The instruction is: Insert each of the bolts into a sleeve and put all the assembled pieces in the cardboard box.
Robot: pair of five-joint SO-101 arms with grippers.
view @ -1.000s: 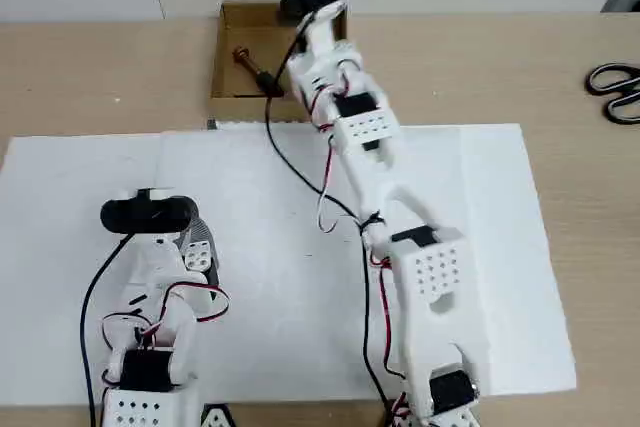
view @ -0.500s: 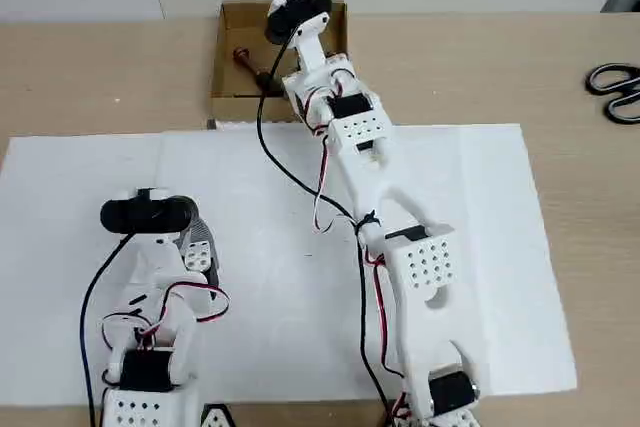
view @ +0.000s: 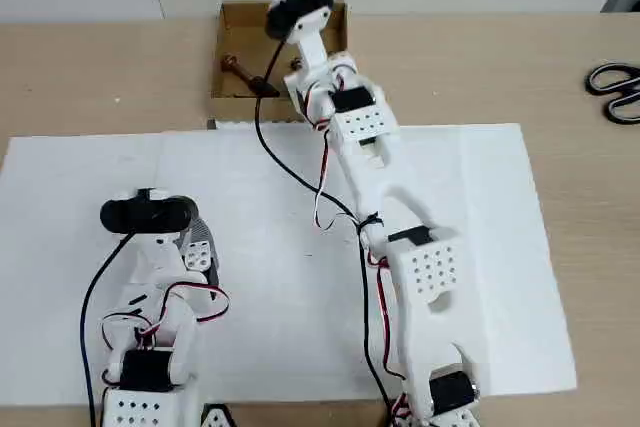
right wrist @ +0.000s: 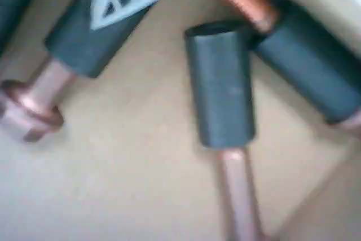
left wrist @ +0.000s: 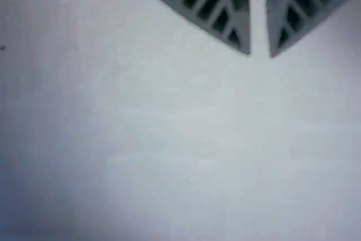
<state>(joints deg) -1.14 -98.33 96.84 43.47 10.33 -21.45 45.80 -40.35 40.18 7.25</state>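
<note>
On tbl [view: 100, 67]: sheet [view: 250, 277], scissors [view: 615, 90], cardboard box [view: 232, 27]

Three sleeved bolts [right wrist: 221, 91] clutter the cardboard box [view: 217, 55] floor.

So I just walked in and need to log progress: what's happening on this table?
The right arm is stretched out to the cardboard box, where at least three bolts sit in dark sleeves. The left arm rests near its base, its end effector over the white paper, holding nothing visible.
</note>
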